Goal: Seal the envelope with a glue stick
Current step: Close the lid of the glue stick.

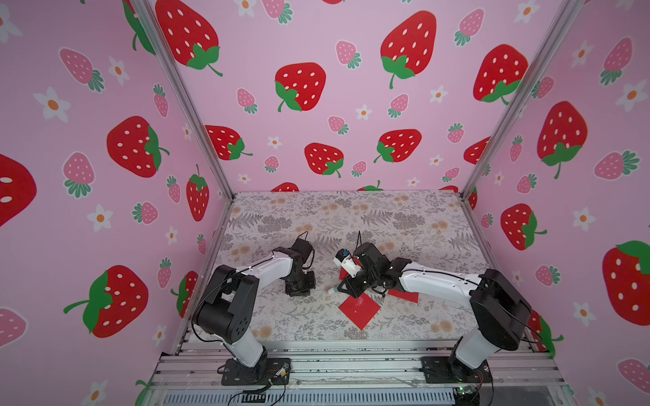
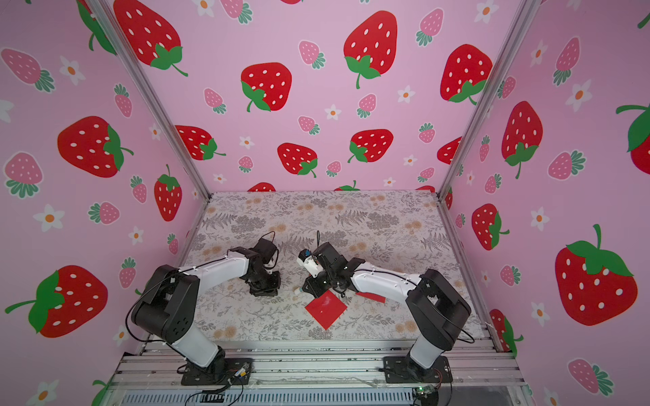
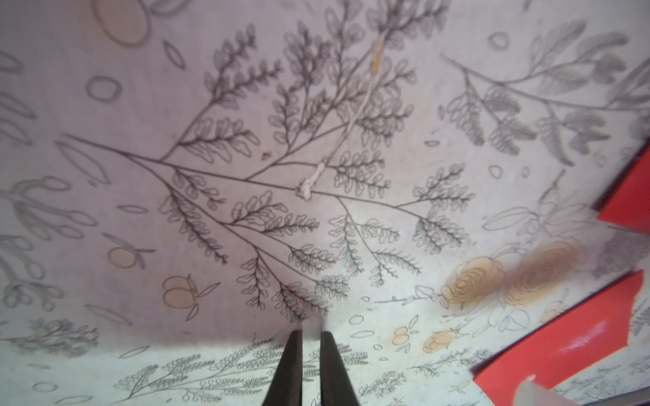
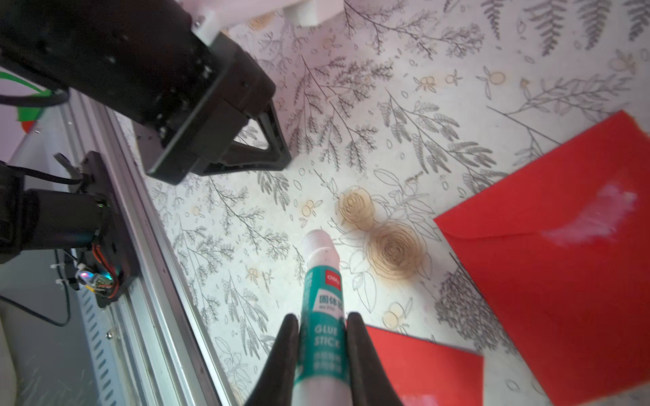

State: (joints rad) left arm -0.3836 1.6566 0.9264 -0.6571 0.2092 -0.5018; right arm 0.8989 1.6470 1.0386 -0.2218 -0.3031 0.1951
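My right gripper (image 4: 322,316) is shut on the glue stick (image 4: 322,281), a white tube with a teal label. Its bare white tip hangs just over the floral table. Both top views show that stick (image 1: 332,290) (image 2: 298,289) poking out of the right gripper (image 1: 343,288) (image 2: 307,287). A red envelope (image 1: 359,309) (image 2: 326,309) (image 4: 562,281) lies flat beside it, turned like a diamond, with a whitish smear on it. My left gripper (image 1: 299,290) (image 2: 264,290) (image 3: 311,334) points down at bare table to the left, its fingers nearly together with nothing between them.
A second red sheet (image 1: 404,295) (image 4: 422,362) lies partly under my right arm. Another red corner (image 1: 343,272) shows behind the right wrist. Pink strawberry walls close three sides. An aluminium rail (image 1: 351,362) runs along the front edge.
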